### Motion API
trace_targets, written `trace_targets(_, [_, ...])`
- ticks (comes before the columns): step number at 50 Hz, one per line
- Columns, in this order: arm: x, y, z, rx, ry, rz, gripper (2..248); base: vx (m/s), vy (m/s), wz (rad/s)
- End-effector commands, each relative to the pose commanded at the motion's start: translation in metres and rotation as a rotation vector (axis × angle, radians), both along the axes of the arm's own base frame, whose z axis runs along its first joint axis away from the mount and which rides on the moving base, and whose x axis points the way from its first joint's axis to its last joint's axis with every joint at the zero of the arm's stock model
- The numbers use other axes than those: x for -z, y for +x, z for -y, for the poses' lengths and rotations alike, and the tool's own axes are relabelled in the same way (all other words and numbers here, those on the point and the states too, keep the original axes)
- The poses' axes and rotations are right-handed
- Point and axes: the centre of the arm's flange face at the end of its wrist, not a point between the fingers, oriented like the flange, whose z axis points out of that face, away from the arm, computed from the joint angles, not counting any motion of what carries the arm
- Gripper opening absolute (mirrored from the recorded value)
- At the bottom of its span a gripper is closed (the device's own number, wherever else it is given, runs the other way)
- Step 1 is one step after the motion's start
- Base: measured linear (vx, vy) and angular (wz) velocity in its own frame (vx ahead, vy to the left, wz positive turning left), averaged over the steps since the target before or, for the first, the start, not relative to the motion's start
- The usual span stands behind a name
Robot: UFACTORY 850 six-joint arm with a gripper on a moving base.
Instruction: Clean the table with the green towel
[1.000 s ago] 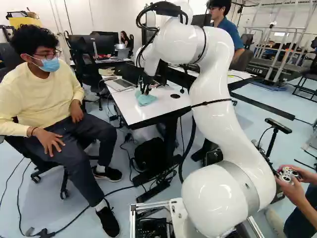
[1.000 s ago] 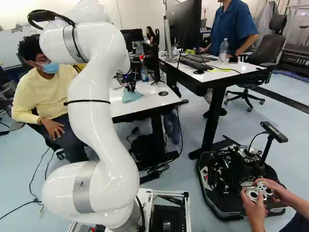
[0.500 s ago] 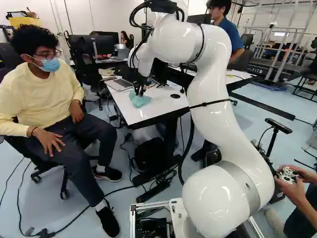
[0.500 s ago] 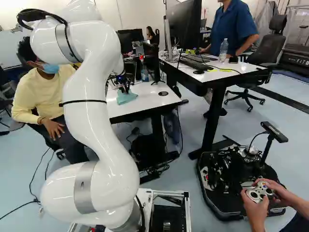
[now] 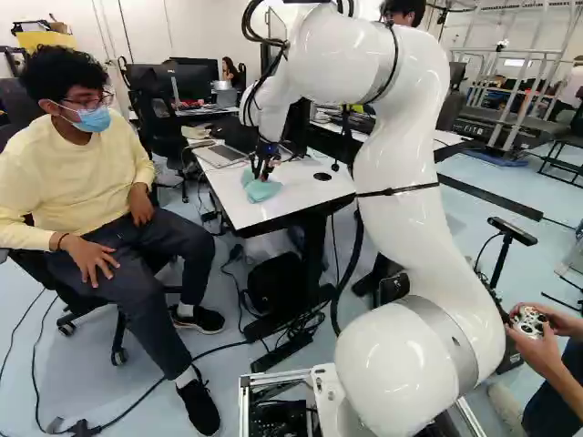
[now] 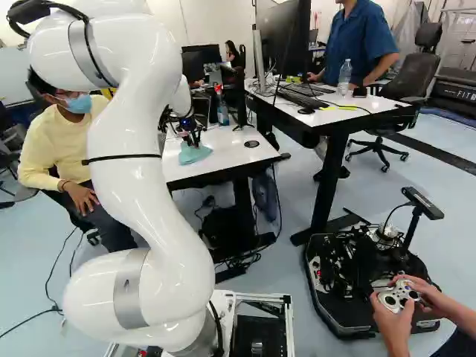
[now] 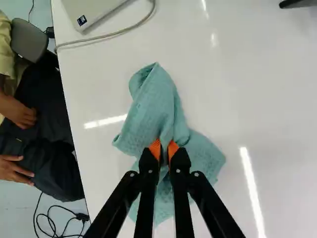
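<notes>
On the white table [image 7: 257, 109] the green towel [image 7: 151, 111] lies crumpled — a fold pinched between the orange pads [image 7: 155, 148] of the robot's gripper [image 5: 261, 174] — with a laptop [image 5: 221, 156] near it and a bottle [image 6: 222, 113] standing farther back.

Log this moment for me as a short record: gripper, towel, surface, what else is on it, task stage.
Gripper: shut on the towel, a fold pinched between its fingers
Towel: blue-green, crumpled, lying on the table
Surface: white table, glossy
Also on table: laptop; round black cap set in the top
Task stage: towel in hand, being slid along the tabletop
</notes>
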Motion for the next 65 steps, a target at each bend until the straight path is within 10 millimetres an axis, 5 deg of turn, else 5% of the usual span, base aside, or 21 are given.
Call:
trace_targets(23, [-0.001, -0.008, 0.044, 0.063, -0.003, -0.015, 44, 0.0, 0.0, 0.0])
trace_targets(38, [0.0, 0.007, 0.068, 0.103, -0.001, -0.005, 44, 0.0, 0.0, 0.0])
trace_targets(65, [0.003, 0.047, 0.041, 0.071, 0.007, 0.037, 44, 0.0, 0.0, 0.0])
